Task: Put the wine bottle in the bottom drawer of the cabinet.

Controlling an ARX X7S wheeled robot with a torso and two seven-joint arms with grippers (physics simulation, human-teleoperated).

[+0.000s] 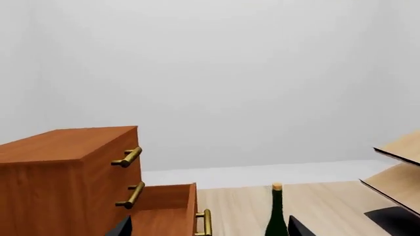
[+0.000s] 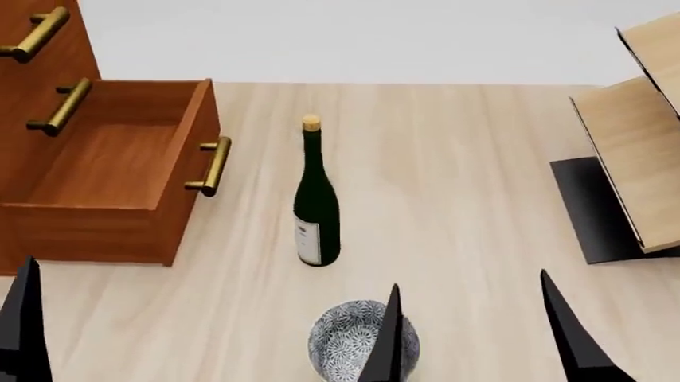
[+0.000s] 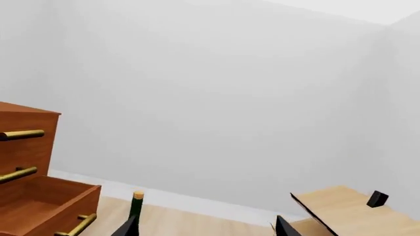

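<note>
The wine bottle (image 2: 315, 208) is standing upright on the pale wooden desk (image 2: 467, 239), a tall, slim, dark green glass bottle with a tan cork top and a white rectangular label sitting low on its body. It is standing just to the right of the bottom drawer (image 2: 111, 171), apart from it, with the drawer's brass bar handle (image 2: 210, 166) facing it. That drawer is sticking out of the reddish-brown cabinet (image 2: 37, 72) and showing a bare wooden floor inside, while the two brass-handled fronts above it are sitting flush. A blue-and-white patterned bowl (image 2: 351, 338) is resting on the desk nearer the robot than the bottle. A pale wooden slanted structure (image 2: 638, 151) on a black base is standing at the far right. The right gripper (image 2: 473, 334) is hanging released, its dark fingers spread wide, grasping nothing. Of the left gripper (image 1: 208, 227), the wrist view is showing two dark finger tips set well apart, framing the bottle without touching it.
</note>
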